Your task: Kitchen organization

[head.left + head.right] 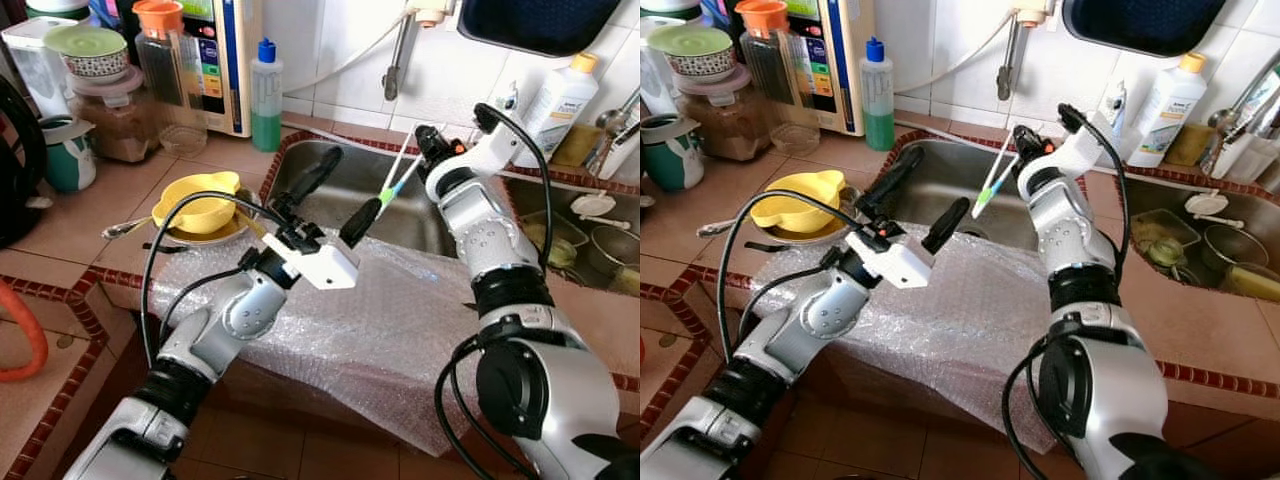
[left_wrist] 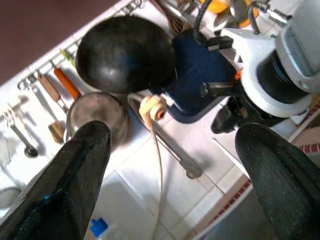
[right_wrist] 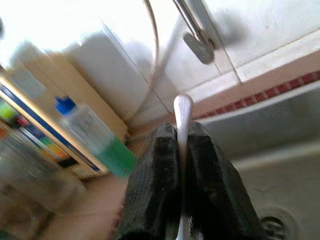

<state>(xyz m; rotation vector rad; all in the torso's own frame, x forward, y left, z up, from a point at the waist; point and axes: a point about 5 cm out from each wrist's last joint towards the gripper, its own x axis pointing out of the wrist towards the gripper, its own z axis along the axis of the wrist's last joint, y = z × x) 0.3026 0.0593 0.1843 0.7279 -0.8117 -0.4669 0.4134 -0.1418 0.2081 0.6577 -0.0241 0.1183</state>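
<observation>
over sink (image 1: 420, 215), right gripper (image 1: 424, 140) pinching toothbrush (image 1: 398, 178)

Two silver-grey jointed arms with black bands at the joints carry looping black cables, the left gripper (image 1: 335, 196) near the middle of the view bearing long matte black fingers on a white boxy wrist block, the right gripper (image 3: 179, 145) showing textured black pads.

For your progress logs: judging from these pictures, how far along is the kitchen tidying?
Done: nothing clearly put away. In hand: the right pincer is shut on a toothbrush above the sink; the left pincer is open, holding nothing. Left: the yellow bowl and spoon sit on the counter.
</observation>
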